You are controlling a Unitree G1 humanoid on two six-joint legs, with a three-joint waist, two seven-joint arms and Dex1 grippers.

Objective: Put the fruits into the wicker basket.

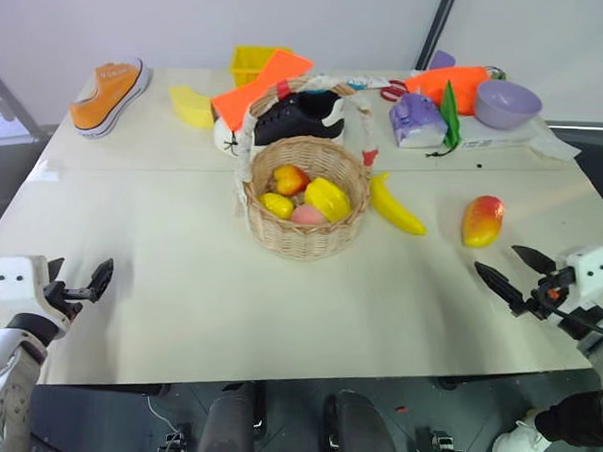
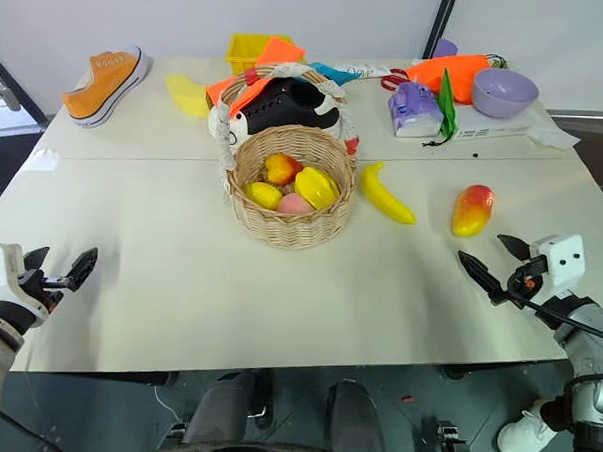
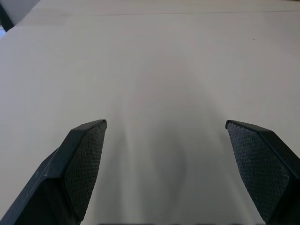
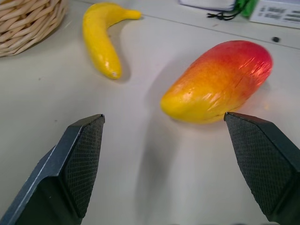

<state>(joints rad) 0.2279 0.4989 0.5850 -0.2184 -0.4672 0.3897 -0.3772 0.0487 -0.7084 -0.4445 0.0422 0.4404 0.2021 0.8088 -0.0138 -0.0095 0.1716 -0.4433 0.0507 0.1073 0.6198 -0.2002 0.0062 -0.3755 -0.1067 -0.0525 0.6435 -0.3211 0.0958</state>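
Observation:
The wicker basket stands mid-table with several small fruits inside, yellow, red and pink. A yellow banana lies just right of it. Further right lies a red-orange mango. My right gripper hovers open over the table's front right, a little nearer than the mango, which lies just ahead of its fingers in the right wrist view, with the banana beyond. My left gripper is open at the front left over bare table, far from the fruits.
Behind the basket lie a black shoe, an orange shoe, a yellow bin, a purple bowl, a carrot-like toy and a purple pack. The table's front edge runs close below both grippers.

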